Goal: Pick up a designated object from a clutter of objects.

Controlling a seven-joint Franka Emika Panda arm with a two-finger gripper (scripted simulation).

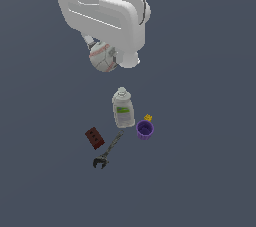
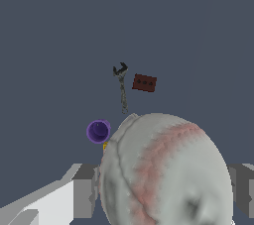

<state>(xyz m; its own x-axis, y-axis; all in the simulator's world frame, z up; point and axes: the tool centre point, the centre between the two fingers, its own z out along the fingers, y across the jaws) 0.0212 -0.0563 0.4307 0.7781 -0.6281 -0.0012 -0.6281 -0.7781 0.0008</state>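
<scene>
Red box (image 1: 94, 138): farthest toward the exterior view's left, open floor around it.
Wrench (image 1: 107, 153): just beside the box.
My pincer (image 1: 103, 57): clamped on the baseball (image 1: 103, 58), high above the clutter.
Bottle (image 1: 122, 109): lying below me.
Purple cup (image 1: 145, 130): upright, yellow piece (image 1: 148, 117) at its rim.

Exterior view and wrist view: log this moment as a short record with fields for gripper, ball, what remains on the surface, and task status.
gripper: shut on the baseball, raised well above the clutter
baseball: white with red stitching, fills the wrist view between the fingers
bottle: clear, green label, lying on the surface
cup: purple, upright, open top, beside the bottle
yellow piece: next to the cup
box: dark red, apart from the wrench
wrench: dark, lying flat
status: baseball lifted off the surface
</scene>
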